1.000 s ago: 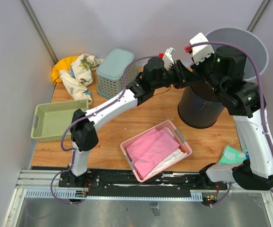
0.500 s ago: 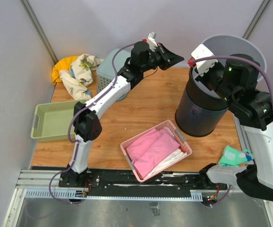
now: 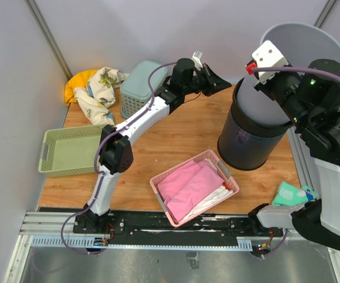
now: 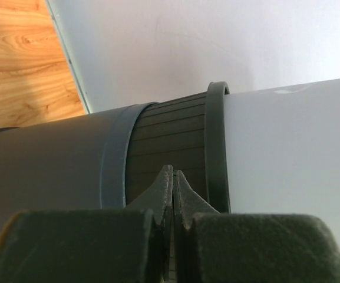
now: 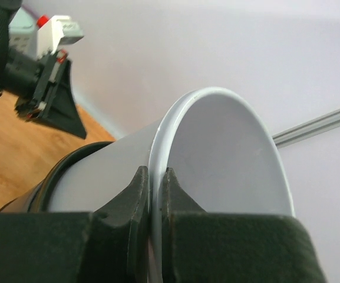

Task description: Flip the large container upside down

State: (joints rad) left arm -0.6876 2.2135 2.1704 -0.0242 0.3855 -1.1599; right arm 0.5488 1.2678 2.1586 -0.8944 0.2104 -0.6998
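Because the container (image 5: 228, 159) sits with its lower part nested inside the black bin (image 3: 246, 138), I judge that it cannot be turned over where it is; it must come out first. That explains the hold I see. The right gripper (image 5: 152, 177) is closed on the pale rim of the container, one finger on each side of the wall, so this thin edge is all it has.

From the top view, the container leans toward the back right corner, with its mouth open upward and toward the wall. The bin stands on the table (image 3: 181, 135) at the right side.

The left gripper (image 4: 172, 180) has its fingers pressed together with nothing between them. It points at the ribbed band of the bin, just under the dark rim. I cannot tell whether the tips touch the bin or stop just beside it. My guess is that it is placed there to steady the bin, so that the bin does not rise together with the container.

The risk, as I judge it, is that the two are stuck together and the bin comes along, or that the rim slips out of such a narrow pinch. The pink basket (image 3: 161, 184) lies near the foot of the bin, so a falling bin could hit it.
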